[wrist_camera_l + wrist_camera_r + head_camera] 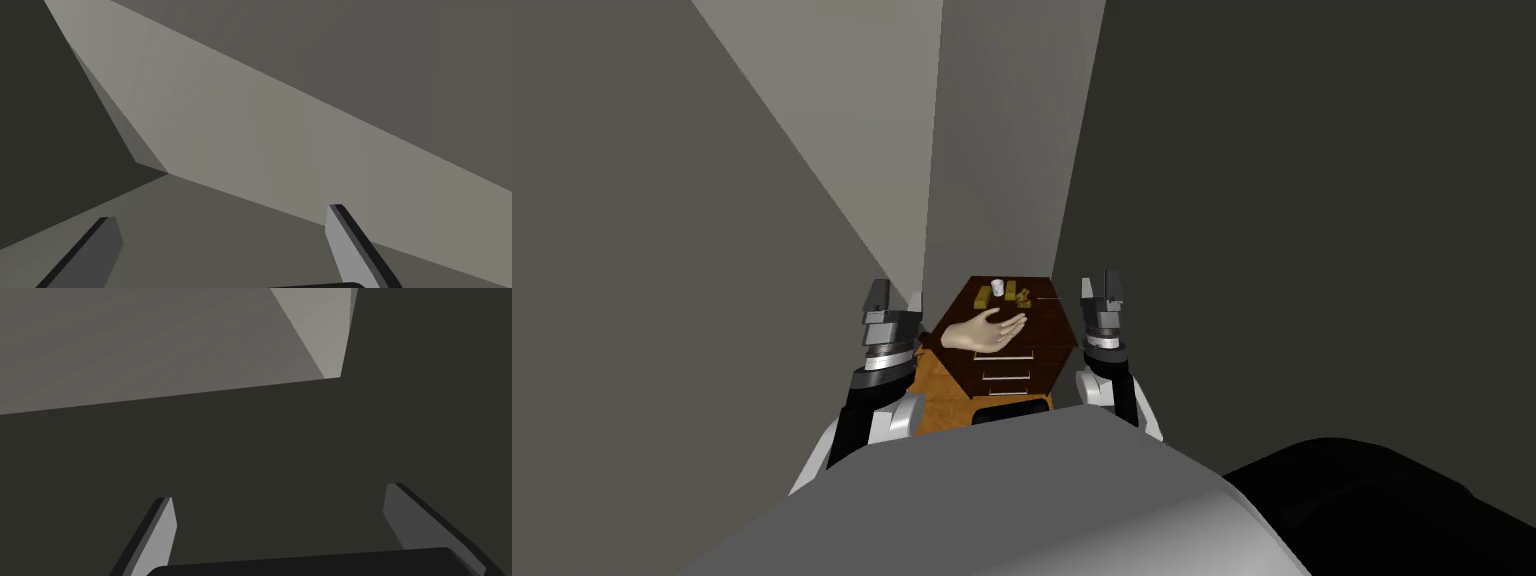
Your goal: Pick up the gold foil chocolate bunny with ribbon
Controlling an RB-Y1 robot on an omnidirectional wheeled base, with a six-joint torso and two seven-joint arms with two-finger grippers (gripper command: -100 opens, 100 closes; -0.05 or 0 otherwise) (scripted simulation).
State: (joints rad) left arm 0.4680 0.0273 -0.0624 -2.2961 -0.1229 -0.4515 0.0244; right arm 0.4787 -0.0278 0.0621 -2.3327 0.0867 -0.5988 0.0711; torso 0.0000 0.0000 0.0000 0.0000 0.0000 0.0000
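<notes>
From the head view, a dark brown surface with three drawer fronts stood straight ahead in a narrow gap between grey walls, on an orange-brown floor. A pale model hand lay across the near part of its top. Behind it, along the far edge, sat a small white cup with two gold blocks on either side of it. The gold bunny was just beside the block nearer the robot's right, a small lumpy gold shape too tiny for its ribbon to be made out. It stood on the top, touched by neither arm.

The left claw was raised beside the left edge of the surface. The right claw was raised beside the right edge. Both were well apart from the bunny.

In the left wrist view, the left claw had its two fingers spread wide, with nothing between them.

In the right wrist view, the right claw likewise had its fingers wide apart and held nothing.
</notes>
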